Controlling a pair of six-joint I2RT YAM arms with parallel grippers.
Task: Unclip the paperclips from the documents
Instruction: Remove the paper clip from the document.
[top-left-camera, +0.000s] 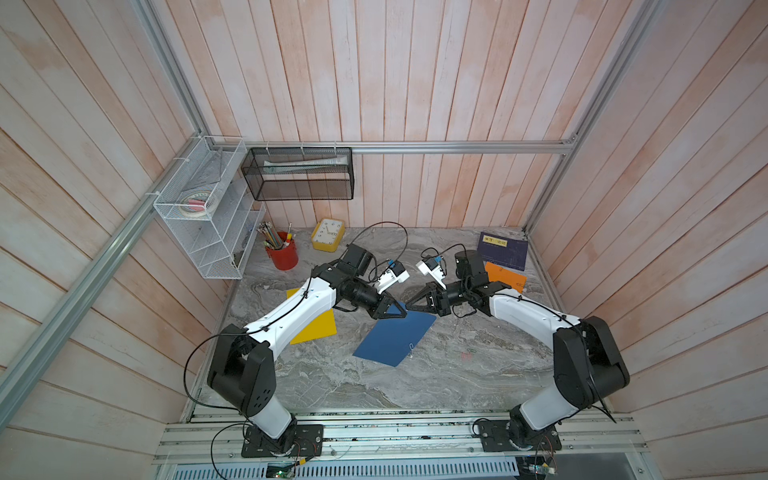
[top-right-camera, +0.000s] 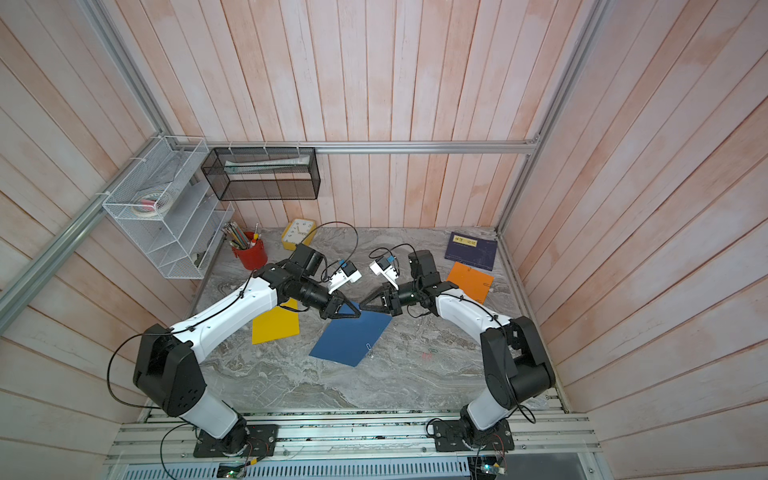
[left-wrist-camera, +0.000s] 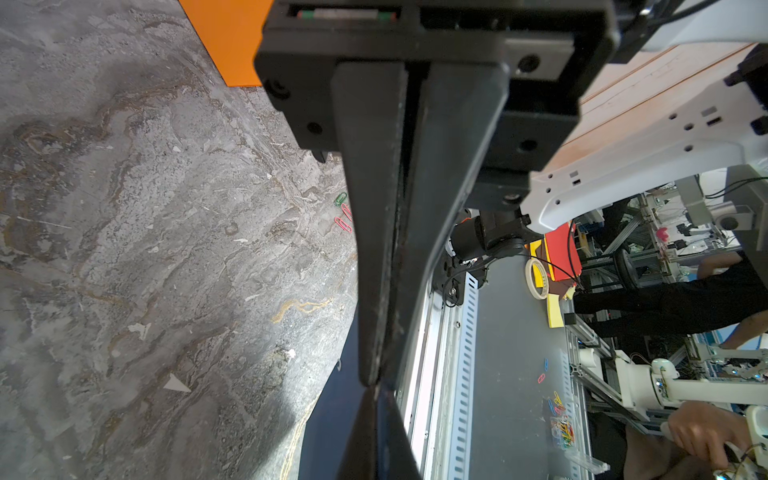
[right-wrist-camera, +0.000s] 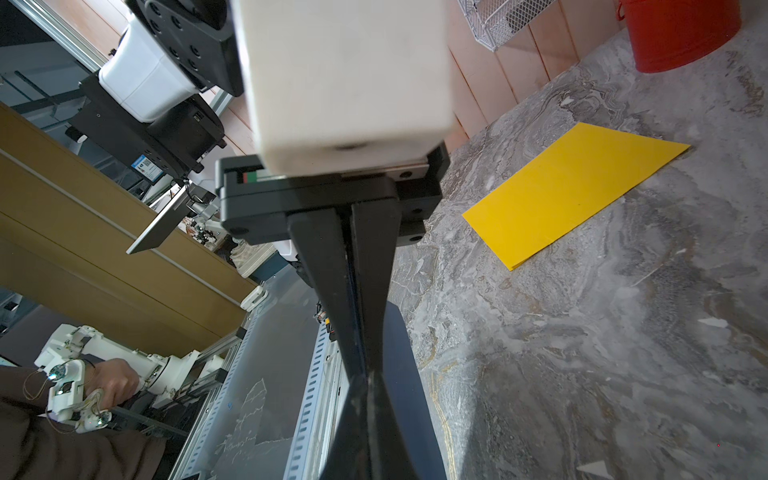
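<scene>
Both your claws are closed. The left claw (top-left-camera: 400, 311) and right claw (top-left-camera: 414, 304) meet tip to tip over the far corner of the flat dark-blue paper sheet (top-left-camera: 395, 338), which the left claw holds up above the middle of the grey marbled table (top-left-camera: 457, 382). You cannot tell from either wrist view whether the right claw also pinches that corner.

The move now turns on that far corner, not on the thin silvery wire paperclip (top-left-camera: 410, 345). It sits on the blue sheet's edge that faces the table's right edge, down toward the sheet's near corner. From both claws it lies toward the table's near edge. Its long axis seems to run inward across that paper edge, though it is too small to be sure. The right claw looks the better placed, since the clipped edge opens toward its side.

The smooth yellow sheet (top-left-camera: 318, 330) lies toward the left edge, partly under the left arm. The orange sheet (top-left-camera: 505, 276) is near the far right corner. A few loose green and red wire clips (top-right-camera: 428, 355) rest on bare table to the right of the blue sheet.
</scene>
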